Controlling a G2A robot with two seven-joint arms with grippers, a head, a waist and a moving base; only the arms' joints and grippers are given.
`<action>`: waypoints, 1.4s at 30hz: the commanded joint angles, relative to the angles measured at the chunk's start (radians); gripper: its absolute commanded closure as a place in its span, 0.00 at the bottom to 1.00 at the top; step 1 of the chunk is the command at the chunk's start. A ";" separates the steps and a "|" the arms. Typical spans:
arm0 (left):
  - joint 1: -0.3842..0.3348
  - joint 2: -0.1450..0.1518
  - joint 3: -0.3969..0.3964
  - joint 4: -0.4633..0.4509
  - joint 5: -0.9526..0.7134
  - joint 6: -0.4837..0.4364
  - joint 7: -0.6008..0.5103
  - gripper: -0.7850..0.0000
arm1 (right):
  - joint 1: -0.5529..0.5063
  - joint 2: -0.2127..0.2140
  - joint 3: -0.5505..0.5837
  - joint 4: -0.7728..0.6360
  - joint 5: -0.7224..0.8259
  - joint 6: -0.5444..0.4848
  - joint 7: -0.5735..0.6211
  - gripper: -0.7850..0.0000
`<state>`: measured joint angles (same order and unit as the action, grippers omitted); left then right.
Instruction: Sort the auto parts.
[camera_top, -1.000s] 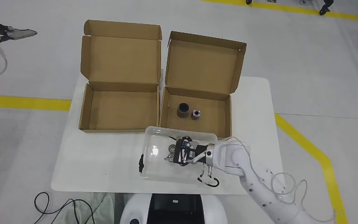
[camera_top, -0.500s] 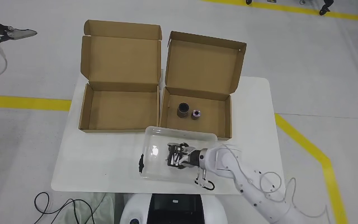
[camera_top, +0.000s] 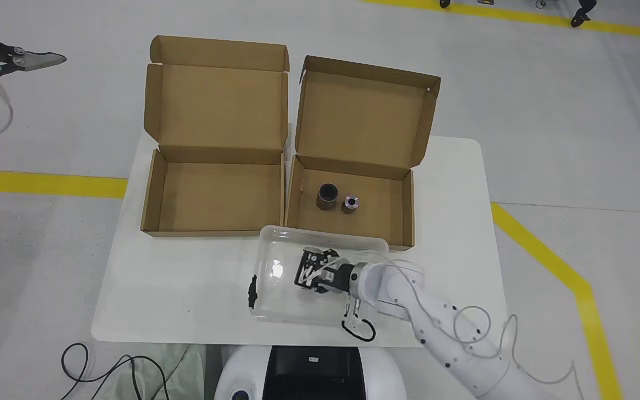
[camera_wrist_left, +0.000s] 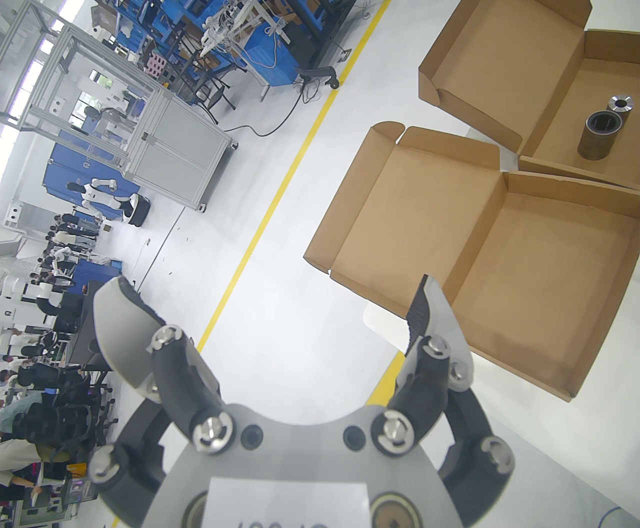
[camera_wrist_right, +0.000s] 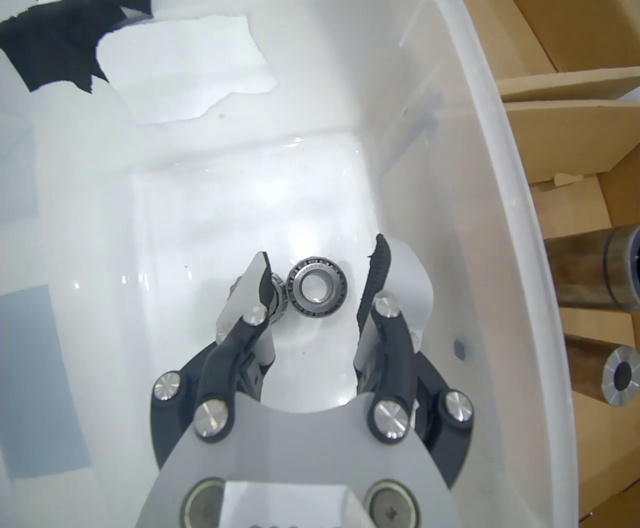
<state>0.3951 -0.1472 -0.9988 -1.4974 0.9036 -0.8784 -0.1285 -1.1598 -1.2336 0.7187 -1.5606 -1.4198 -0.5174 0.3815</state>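
Bearing (camera_wrist_right: 316, 287) lies on floor of clear tub (camera_wrist_right: 500, 210), between jaws of right gripper (camera_wrist_right: 320, 255). Jaws apart, not clamped. Second bearing (camera_wrist_right: 276, 300) sits against one finger, partly hidden. Behind tub: cardboard box (camera_top: 385, 208) holding dark sleeve (camera_top: 327, 196) and silver bush (camera_top: 349, 204). Left gripper (camera_wrist_left: 270, 292) jaws wide apart, empty. Wrist-plate labels cut off, unreadable.

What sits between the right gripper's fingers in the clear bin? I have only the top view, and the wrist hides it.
Observer: A metal bearing ring lies on the floor of the bin, between the open fingers of the right gripper, ungripped.
Operator: Any other part close by?
Observer: A second metal part rests against the ring, partly hidden behind one finger.
Operator: And the left gripper?
Observer: The left gripper is open and holds nothing, with the empty box ahead of it.
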 joint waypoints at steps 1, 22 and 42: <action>0.000 0.000 0.000 0.000 0.000 0.000 0.000 0.00 | 0.004 -0.004 -0.006 0.004 -0.002 0.008 0.006 0.53; 0.000 0.000 0.000 0.000 0.000 0.000 0.000 0.00 | 0.016 -0.028 -0.023 0.032 -0.006 0.067 0.085 0.56; 0.000 0.000 0.000 0.000 0.000 0.000 0.000 0.00 | 0.008 -0.032 -0.006 0.041 0.012 0.034 0.107 0.71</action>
<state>0.3951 -0.1472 -0.9988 -1.4974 0.9036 -0.8784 -0.1285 -1.1518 -1.2647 0.7132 -1.5213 -1.4080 -0.4819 0.4878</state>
